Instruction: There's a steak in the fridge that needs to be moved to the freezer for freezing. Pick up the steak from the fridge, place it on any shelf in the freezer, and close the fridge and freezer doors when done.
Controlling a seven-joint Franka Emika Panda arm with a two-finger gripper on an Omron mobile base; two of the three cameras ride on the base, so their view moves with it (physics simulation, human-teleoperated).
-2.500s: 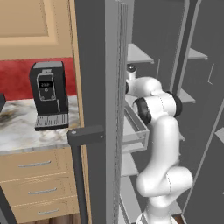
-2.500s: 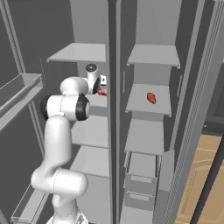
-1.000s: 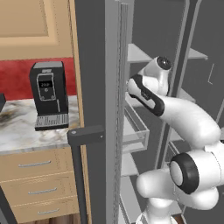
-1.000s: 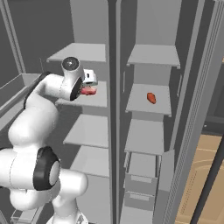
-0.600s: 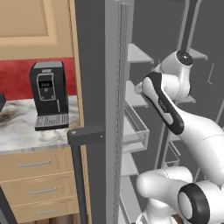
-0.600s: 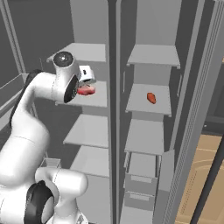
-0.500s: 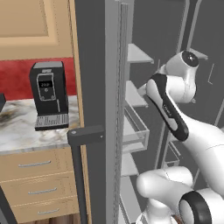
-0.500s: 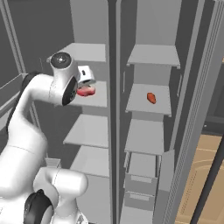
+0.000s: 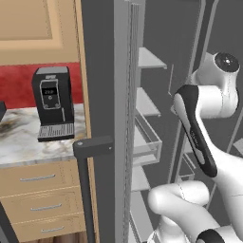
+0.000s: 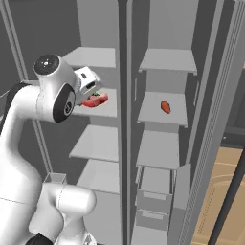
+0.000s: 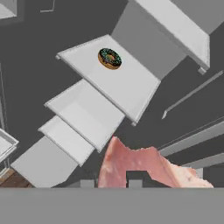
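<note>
One flat pinkish-red steak (image 11: 140,168), paler and ragged at its edge, sits clenched in the gripper (image 10: 94,99).

Fridge (image 10: 98,143) compartment: short pale shelves stacked one above another; on one shelf (image 11: 131,85) a chocolate-glazed doughnut (image 11: 109,58) lies flat (sprinkled top, near the shelf's far end). Freezer (image 10: 162,143) compartment: one small reddish-orange item (image 10: 165,106) rests mid-shelf. Marble countertop (image 9: 23,144) beside the unit carries a black coffee machine (image 9: 53,103), standing upright.
</note>
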